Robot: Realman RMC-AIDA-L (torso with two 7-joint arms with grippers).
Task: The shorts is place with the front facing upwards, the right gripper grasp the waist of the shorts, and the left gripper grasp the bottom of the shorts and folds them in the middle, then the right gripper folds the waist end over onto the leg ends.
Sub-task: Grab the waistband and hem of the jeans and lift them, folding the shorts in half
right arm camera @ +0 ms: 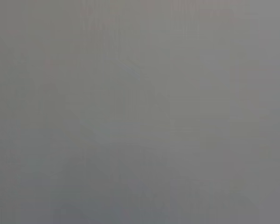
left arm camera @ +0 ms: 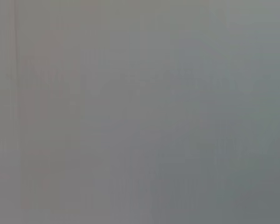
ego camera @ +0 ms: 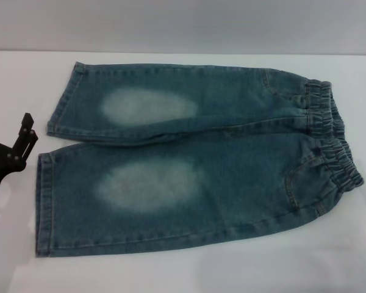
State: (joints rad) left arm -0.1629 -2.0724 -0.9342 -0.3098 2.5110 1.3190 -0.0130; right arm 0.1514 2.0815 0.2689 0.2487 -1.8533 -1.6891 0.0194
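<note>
Lying flat and unfolded on the white table (ego camera: 12,256), the shorts (ego camera: 195,159) are showing their front, waist of the shorts (ego camera: 332,146) pointing to the robot's right, the leg ends (ego camera: 49,165) to its left. Just beside those hems the left gripper (ego camera: 24,137) is hovering, apart from the cloth; its fingers are parted.

Blue-green denim shorts (ego camera: 195,159) lie flat, unfolded.
</note>
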